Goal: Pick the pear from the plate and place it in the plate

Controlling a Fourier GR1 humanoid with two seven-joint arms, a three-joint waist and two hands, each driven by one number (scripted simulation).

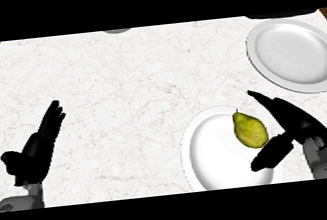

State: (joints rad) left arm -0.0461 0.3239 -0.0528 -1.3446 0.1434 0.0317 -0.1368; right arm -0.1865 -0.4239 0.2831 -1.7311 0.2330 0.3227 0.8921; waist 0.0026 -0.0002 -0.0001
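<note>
At the lower left the left hand (pixel 35 148) rests over the pale marbled worktop (pixel 119 81), its fingers straight and pointing up and away, holding nothing and well apart from everything else. Further right, near the lower edge, a white plate (pixel 204 153) lies on the worktop with the pear (pixel 249 129) on it, a yellow-green fruit lying toward the plate's right side, stem end pointing away from the robot. Just to the right of the pear is the right hand (pixel 294 126), spread open: its fingers reach up along the pear's right side and its thumb lies lower over the plate's right rim, neither closed round the fruit. At the upper right a second white plate (pixel 294 55) sits with nothing in it, near the worktop's far corner.
</note>
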